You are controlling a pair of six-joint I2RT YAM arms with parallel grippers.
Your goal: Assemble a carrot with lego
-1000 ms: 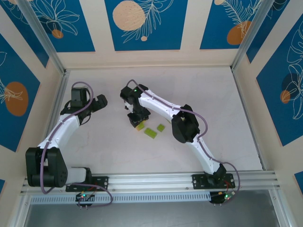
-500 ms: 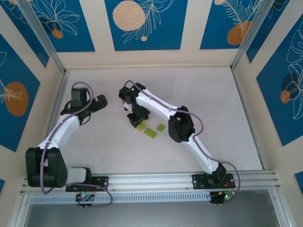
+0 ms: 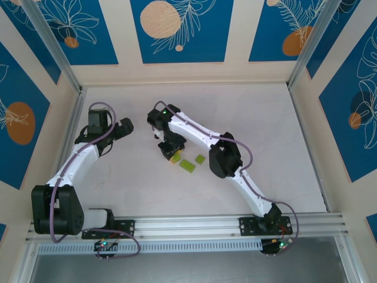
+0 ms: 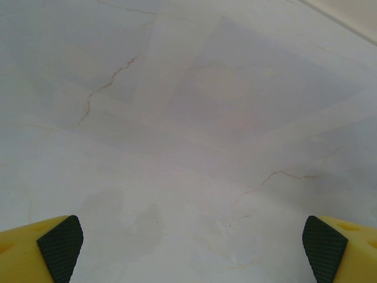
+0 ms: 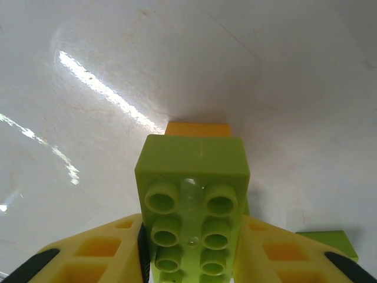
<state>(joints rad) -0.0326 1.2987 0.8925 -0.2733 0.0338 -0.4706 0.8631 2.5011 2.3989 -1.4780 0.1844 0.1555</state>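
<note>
Top external: right arm reaches left over surface. Right tool points down, just beside loose lego bricks. Left arm bent, left tool well apart from them.

Left wrist: left tool spread wide, nothing between pads.

Right wrist: right tool clamped on lime-green brick, studs toward camera. Orange brick touches its far end.

White marbled table, faint brown veins, glare streaks in places. Landmark: rectangular lime-green lego brick, lying flat near mid-table. Just right of it and slightly farther from my bases is a smaller lime-green square brick, set apart from it. Just left of the landmark is the carrot, orange end toward the table; I cannot tell whether they touch.
</note>
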